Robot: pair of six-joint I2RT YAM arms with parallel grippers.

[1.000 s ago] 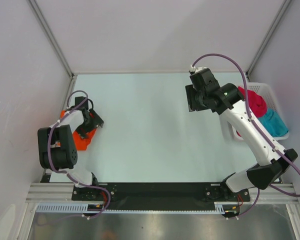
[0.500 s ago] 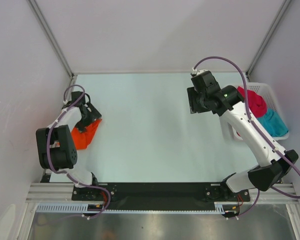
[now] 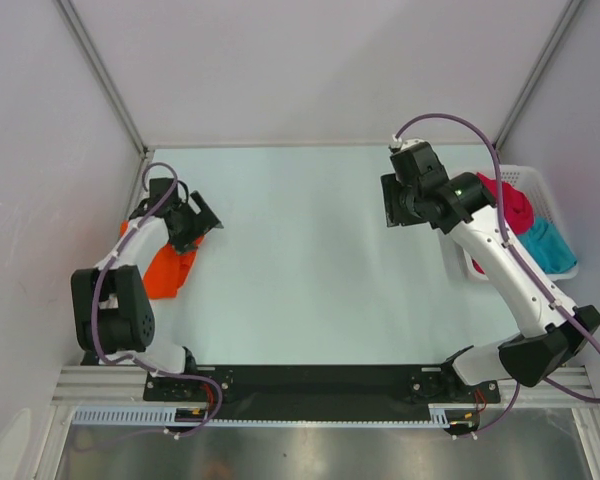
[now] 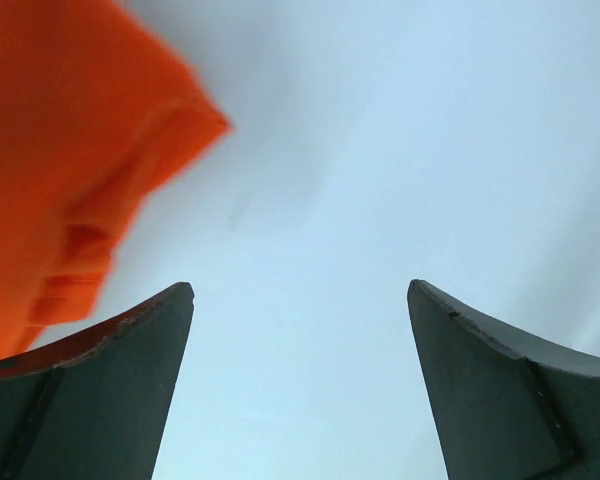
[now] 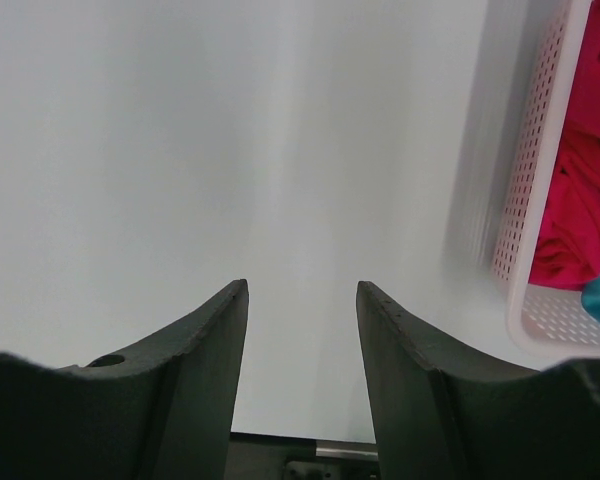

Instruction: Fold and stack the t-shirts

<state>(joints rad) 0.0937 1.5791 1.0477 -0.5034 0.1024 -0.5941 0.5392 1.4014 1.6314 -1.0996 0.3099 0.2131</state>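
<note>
Top external, left arm (image 3: pixel 138 240) hides part of orange t-shirt (image 3: pixel 166 274)

A robot lab booth; plain white wall panels (image 3: pixel 310 70); aluminium base rail (image 3: pixel 105 383).

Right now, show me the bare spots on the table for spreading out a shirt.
The wide middle of the table, between the orange shirt at the left edge and the basket at the right, is bare. Crowded: the basket, stuffed with the red shirt and teal shirt.

Plain orange t-shirt (image 3: pixel 164 273), crimson t-shirt (image 3: pixel 512 206), teal t-shirt (image 3: pixel 551 248); the latticed basket (image 5: pixel 516 232) is white.
</note>
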